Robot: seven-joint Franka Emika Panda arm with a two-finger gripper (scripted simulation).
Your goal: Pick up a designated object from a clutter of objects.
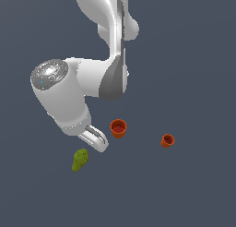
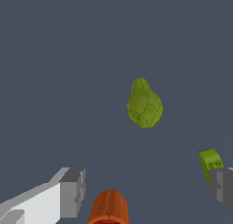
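The gripper (image 2: 148,193) hangs with its two fingers (image 2: 73,191) spread wide and nothing between them. The larger olive-green lumpy object (image 1: 79,160) lies on the dark floor (image 1: 193,189), just below the gripper's tip in the exterior view and apart from it; the wrist view shows it whole, fat at one end and narrowing to the other. The bigger orange-red cup (image 1: 118,128) stands upright to the exterior view's right of the green object, close beside the arm's (image 1: 64,99) last link. The smaller orange-red cup (image 1: 167,140) sits farther off on that same side. A tiny green block (image 2: 209,160) shows only in the wrist view, right against one fingertip.
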